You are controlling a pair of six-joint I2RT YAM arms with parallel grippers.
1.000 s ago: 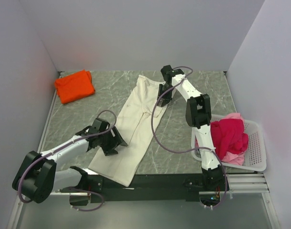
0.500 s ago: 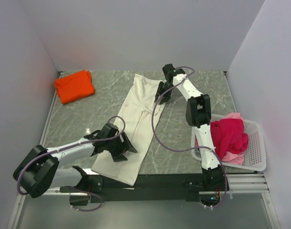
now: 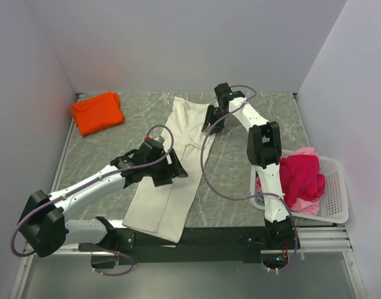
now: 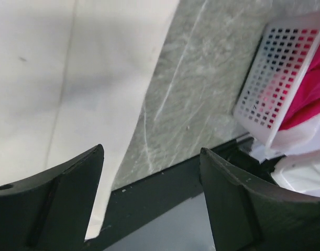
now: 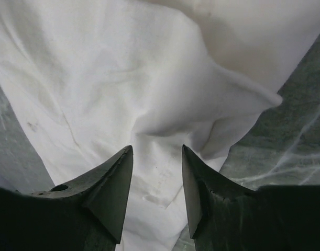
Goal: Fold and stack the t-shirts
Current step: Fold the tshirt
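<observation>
Bench [image 3: 125,134]: grey marbled top, walled on three sides.
Cream shirt [image 3: 185,134]: lies flat on the bench as one long narrow strip. It runs from far centre, slanting left, to the near edge, where its end reaches the dark front strip.
Orange shirt [image 3: 98,112]: folded into a neat pad in the far left corner, well apart from the cream one.
Red shirt [image 3: 300,177]: bunched, unfolded, heaped in the basket [image 3: 337,187].
Pink shirt [image 3: 310,207]: under the red one in the same basket, showing at the top and the lower edge.
Basket: white lattice, at the near right of the bench, just beside the right arm.
Left claw [image 4: 152,151]: spread wide, nothing between its fingers. It hangs over the right-hand edge of the cream shirt's near half. Its wrist view has cloth on the left, bare bench in the middle and the basket at the upper right.
Right claw [image 5: 157,149]: parted by a narrow gap, low over the far right edge of the cream shirt, where the cloth is wrinkled and a fold sticks out to the right. I cannot tell whether the tips touch the cloth.
</observation>
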